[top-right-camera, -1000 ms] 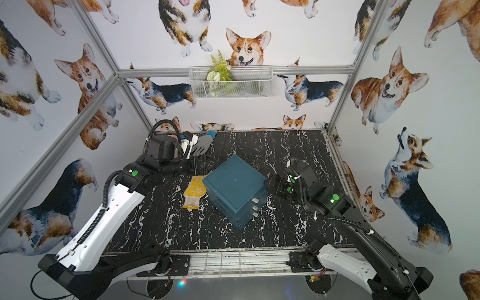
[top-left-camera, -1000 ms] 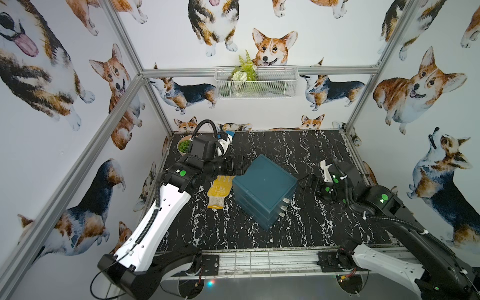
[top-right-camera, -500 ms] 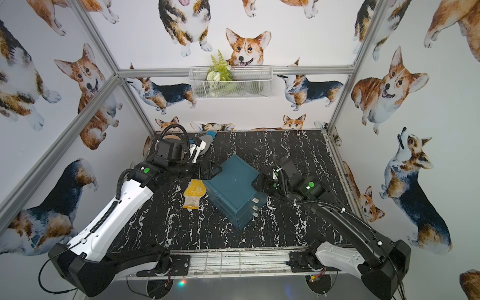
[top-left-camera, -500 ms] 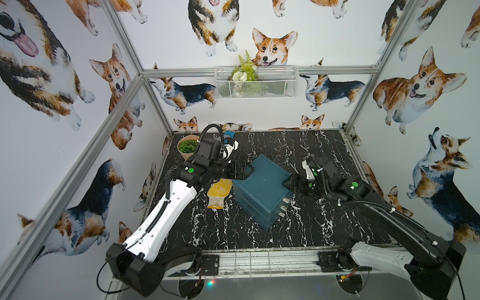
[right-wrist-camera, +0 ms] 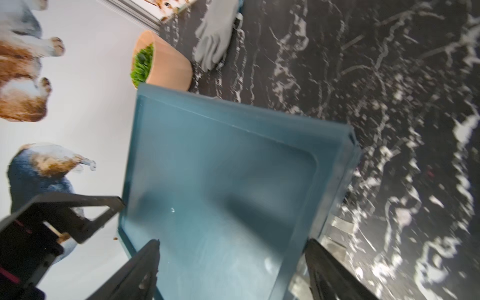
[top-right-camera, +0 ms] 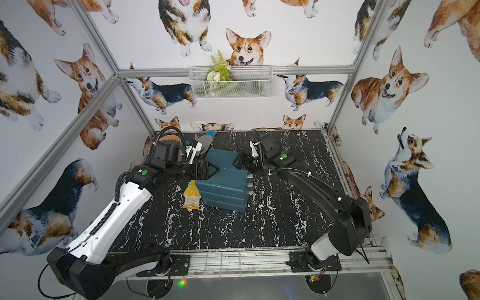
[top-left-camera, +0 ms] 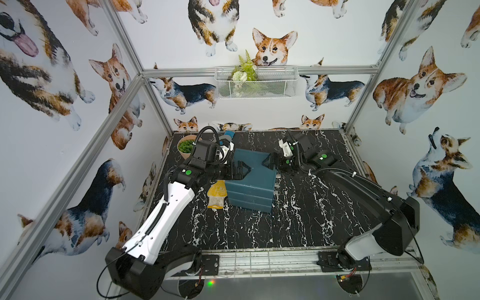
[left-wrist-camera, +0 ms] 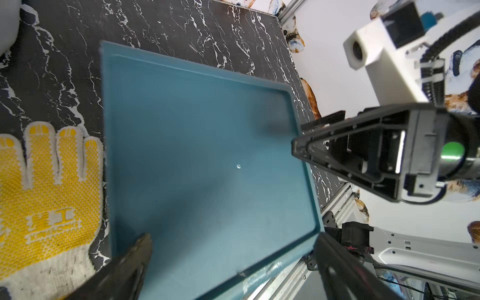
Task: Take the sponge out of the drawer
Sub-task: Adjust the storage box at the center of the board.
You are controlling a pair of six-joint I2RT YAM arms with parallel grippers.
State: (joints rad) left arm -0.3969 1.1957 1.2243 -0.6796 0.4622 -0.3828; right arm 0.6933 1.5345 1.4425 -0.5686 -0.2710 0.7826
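We count two black parallel grippers, both over the flat, rimmed lid of one teal plastic drawer box (top-left-camera: pixel 259 170). The left gripper (left-wrist-camera: pixel 233 236) is spread wide and holds nothing. The right gripper (right-wrist-camera: pixel 233 241), facing it across the lid, is spread nearly as wide and is also empty.

Beneath the right gripper, three small pale handles (top-left-camera: pixel 276 185) line three stacked drawers, all closed; we cannot see the sponge.

Just beside the box, under the left gripper's wrist, lies one white knitted glove with yellow rubber dots (top-left-camera: pixel 217 193). Beyond that gripper are one smooth grey glove (top-right-camera: pixel 205 144) and one round terracotta pot of green leaves (top-left-camera: pixel 185 148), on the black marbled tabletop (top-left-camera: pixel 259 228).
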